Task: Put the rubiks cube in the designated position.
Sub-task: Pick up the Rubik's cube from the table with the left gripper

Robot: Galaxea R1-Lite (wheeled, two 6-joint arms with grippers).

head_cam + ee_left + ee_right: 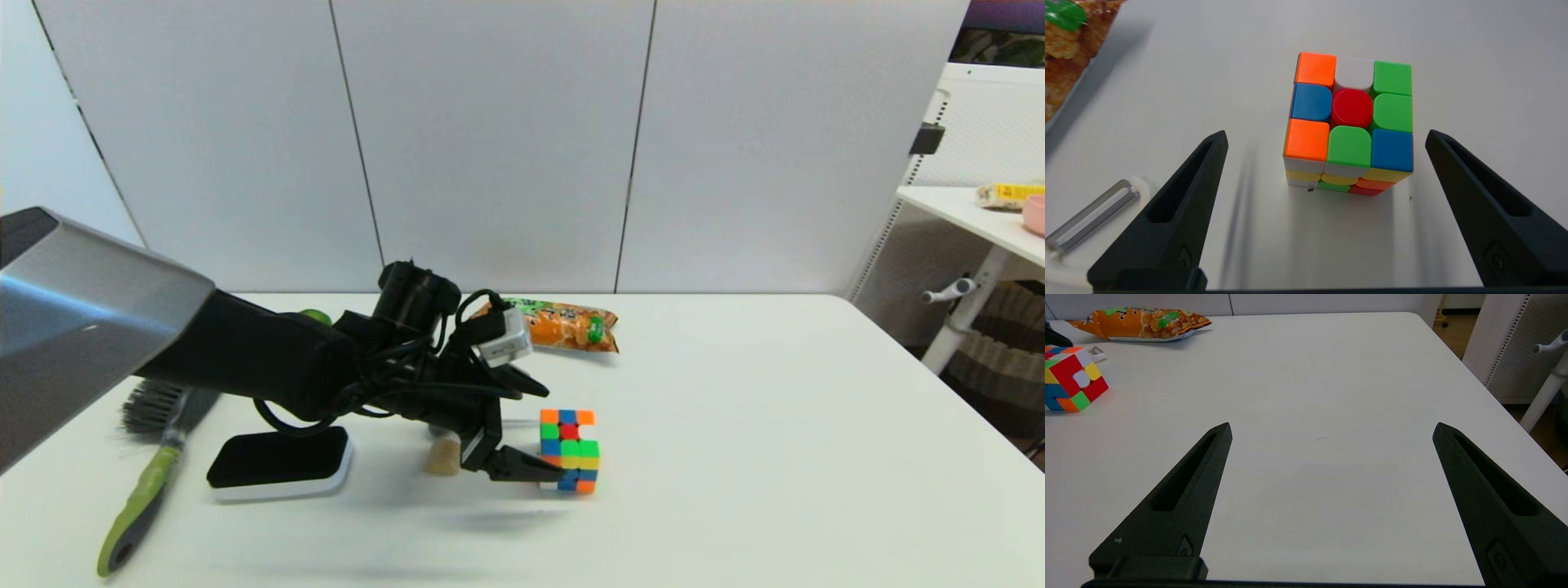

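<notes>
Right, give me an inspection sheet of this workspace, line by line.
Surface: white table, bare on its right half.
Job's things: rubiks cube resting on the table, not gripped.
Clutter: orange snack bag at the back; brush, black eraser pad and cork to the left.
Grippers: left gripper open, low over the table, its fingers astride the cube without touching; right gripper open over bare table.
Cables: black loops along the left wrist.
Surroundings: grey panel wall; second table at the right.
</notes>
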